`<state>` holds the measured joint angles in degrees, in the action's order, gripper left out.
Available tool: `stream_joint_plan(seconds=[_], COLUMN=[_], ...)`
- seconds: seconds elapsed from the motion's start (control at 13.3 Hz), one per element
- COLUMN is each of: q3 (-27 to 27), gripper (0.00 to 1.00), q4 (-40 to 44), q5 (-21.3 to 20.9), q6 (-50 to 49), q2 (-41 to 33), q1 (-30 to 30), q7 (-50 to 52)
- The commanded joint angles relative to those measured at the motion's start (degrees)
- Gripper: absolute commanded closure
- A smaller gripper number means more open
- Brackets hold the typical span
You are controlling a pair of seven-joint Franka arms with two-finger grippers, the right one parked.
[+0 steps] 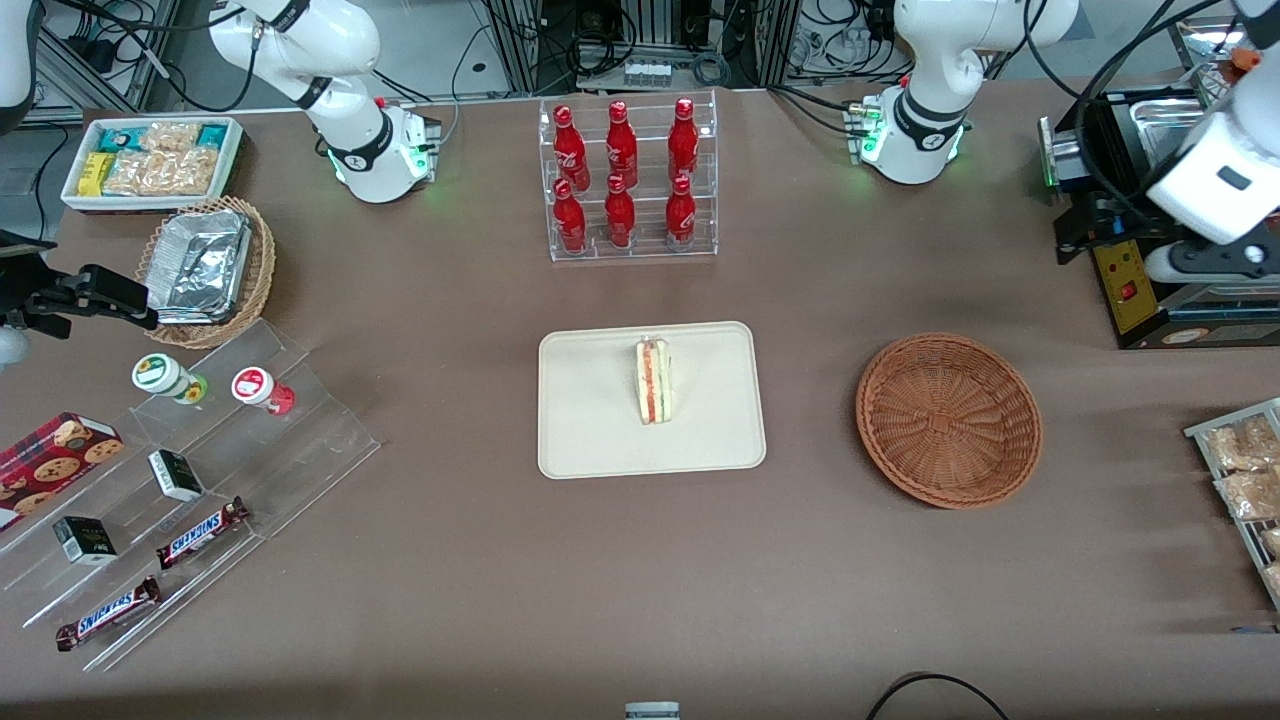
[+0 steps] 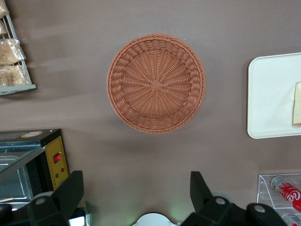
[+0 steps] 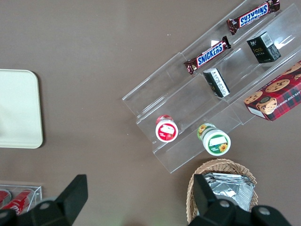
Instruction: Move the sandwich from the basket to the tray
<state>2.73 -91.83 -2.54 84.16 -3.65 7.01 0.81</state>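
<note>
The sandwich (image 1: pixel 654 381) stands on the tray (image 1: pixel 590 440), near its middle. The basket (image 1: pixel 948 418) sits on the table (image 1: pixel 500 600) at three o'clock from the tray in the front view, well apart from it, with nothing in it. The bottle rack (image 1: pixel 629 180) stands at twelve o'clock from the tray, farther from the front camera. The gripper (image 2: pixel 136 200), its fingers spread wide, hangs high above the table beside the basket.

A corner of the tray (image 3: pixel 19 108) lies on the brown bench (image 3: pixel 94 47). A clear stepped rack (image 3: pixel 207 94) holds two Snickers bars (image 3: pixel 208 55), two small dark boxes (image 3: pixel 216 82) and two round-lidded jars (image 3: pixel 167 129). A cookie box (image 3: pixel 275 96) lies beside it, a tan wicker basket of foil containers (image 3: pixel 225 181) nearby.
</note>
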Motion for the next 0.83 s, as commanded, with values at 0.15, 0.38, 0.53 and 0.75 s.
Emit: stream_joint_plan(seconds=[0.15,0.38,0.53,0.75], q3=[-0.5,-1.1,-1.8,-2.9], gripper=[0.00,0.00,0.00,0.00], q4=[5.5,8.3,8.2,8.3], q5=[0.7,0.7,0.4,0.6], q6=[-0.5,-0.6,-0.5,-0.3], q2=[3.1,5.1,5.1,5.2], q1=[-1.3,-1.6,-1.6,-1.8], q7=[-1.2,-1.2,-1.2,-0.6])
